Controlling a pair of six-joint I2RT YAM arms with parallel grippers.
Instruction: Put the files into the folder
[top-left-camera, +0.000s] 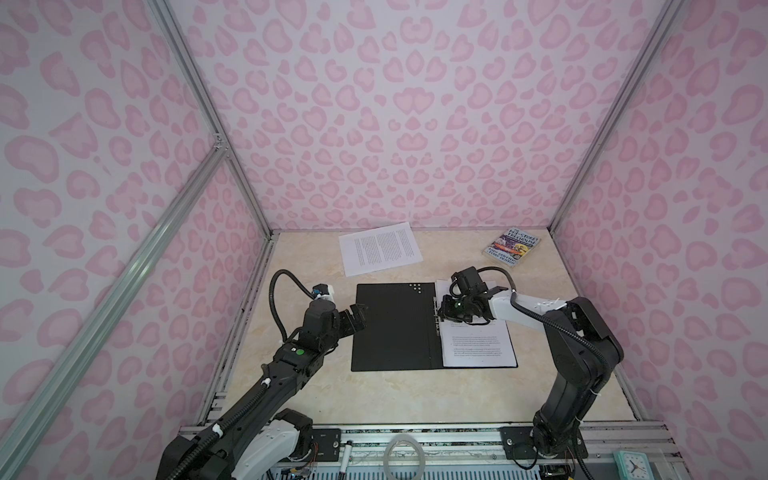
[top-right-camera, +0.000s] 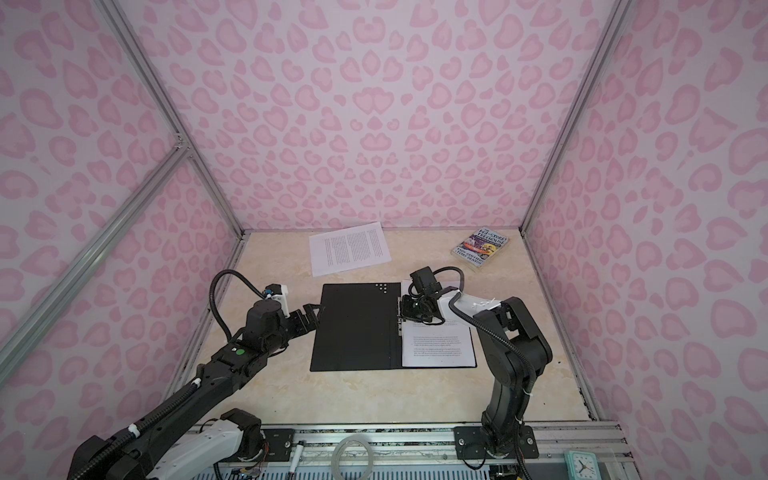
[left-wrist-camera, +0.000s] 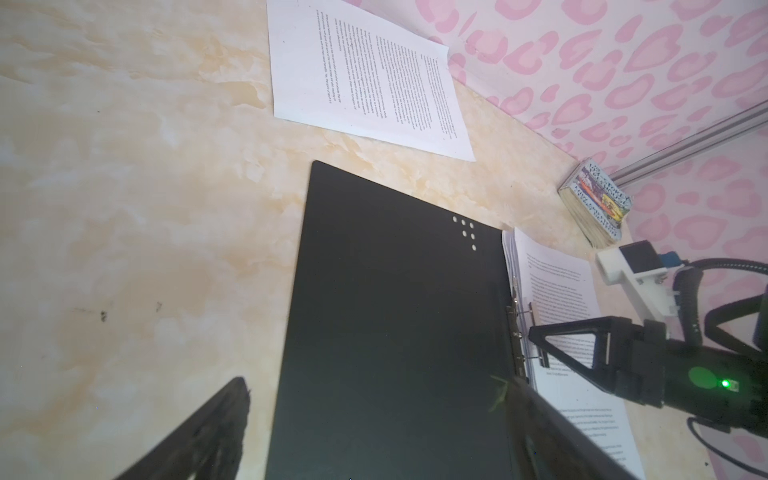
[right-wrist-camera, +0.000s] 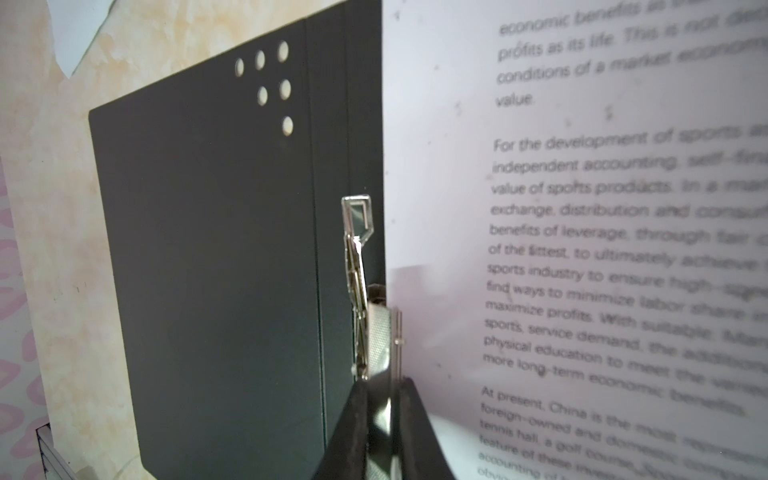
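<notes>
A black-lined folder (top-left-camera: 395, 328) lies spread open, inside up, in the middle of the marbled bench (top-left-camera: 311, 395), with six punched dots in the far corner of its bare left leaf, beside the spine. A stack of the files (top-left-camera: 478, 345), white sheets of small black print, lies on its right leaf, the inner edge of the stack running along the spine. The right pincer (right-wrist-camera: 382, 384) is low over that spine about halfway along. It reaches in from the bench's right side across the far half of the stack. Its jaws stand narrow, with the lever of the metal clip (right-wrist-camera: 357, 249) between the fingertips, and the right wrist view shows the edge of the paper just beside them. Whether the tips press on the metal or only flank it cannot be told. The left pincer (top-left-camera: 355, 319) hangs at the folder's outer left edge, towards the far end of that edge. Its jaws are spread wide and hold nothing; in the left wrist view one finger is over the bare bench and the other over the black leaf. More stray sheets (top-left-camera: 380, 248) lie flat and slightly askew by the far edge of the bench, well apart from both pincers. A colourful paperback book (top-left-camera: 512, 247) rests near the far right corner.
</notes>
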